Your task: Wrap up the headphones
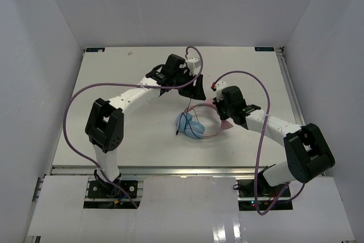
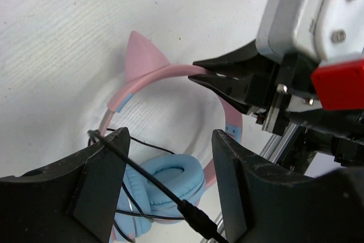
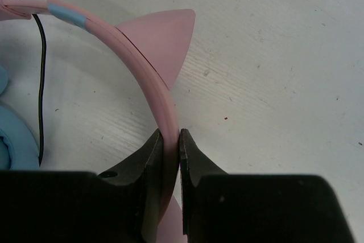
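Note:
The headphones (image 1: 190, 124) lie mid-table, with light-blue ear cups (image 2: 170, 177) stacked together and a pink headband (image 2: 153, 78) with cat-ear points (image 3: 162, 38). My right gripper (image 3: 170, 138) is shut on the headband beside one cat ear; it also shows in the top view (image 1: 219, 109) and the left wrist view (image 2: 196, 69). My left gripper (image 2: 170, 135) is open just above the ear cups, seen from above in the top view (image 1: 190, 92). The thin black cord (image 2: 142, 172) runs from the left finger's tip diagonally across the open gap down to its plug (image 2: 196, 217). More cord loops around the cups.
White walls enclose the table (image 1: 131, 83) on the left, back and right. Purple robot cables (image 1: 71, 112) arc over both arms. A metal rail (image 1: 170, 170) runs along the table's near edge.

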Robot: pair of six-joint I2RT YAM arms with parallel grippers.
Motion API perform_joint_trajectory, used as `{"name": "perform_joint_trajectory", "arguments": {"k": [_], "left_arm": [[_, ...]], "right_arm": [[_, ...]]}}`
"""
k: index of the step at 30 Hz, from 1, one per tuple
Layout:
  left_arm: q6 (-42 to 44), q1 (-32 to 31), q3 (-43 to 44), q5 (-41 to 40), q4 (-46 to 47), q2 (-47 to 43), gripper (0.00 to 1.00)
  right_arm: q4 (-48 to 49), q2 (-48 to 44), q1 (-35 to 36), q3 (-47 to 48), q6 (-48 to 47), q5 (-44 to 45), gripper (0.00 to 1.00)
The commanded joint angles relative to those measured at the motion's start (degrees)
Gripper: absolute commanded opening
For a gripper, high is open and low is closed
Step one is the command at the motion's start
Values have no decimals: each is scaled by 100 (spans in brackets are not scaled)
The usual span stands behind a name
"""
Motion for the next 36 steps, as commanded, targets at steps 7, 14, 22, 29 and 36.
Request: {"name": "perform_joint_trajectory", "arguments": {"k": [7, 14, 22, 29, 36], "left_arm": [[-529, 274, 1007, 861, -56, 785, 79], [-616, 303, 1409, 824, -98, 923, 81], [-232, 473, 1599, 128, -456, 493, 87], [125, 698, -1406, -953, 418, -1933, 98], [437, 810, -3967, -1065, 1055, -4735, 98]], "right_arm": [[235, -72, -92, -44, 162, -406, 8], [235, -58, -148, -50, 159, -501, 8], [235, 44, -357, -54, 56, -770, 11], [241, 38, -535, 29, -115, -1190, 91], [-102, -696, -776, -48, -169, -617, 90]]}}
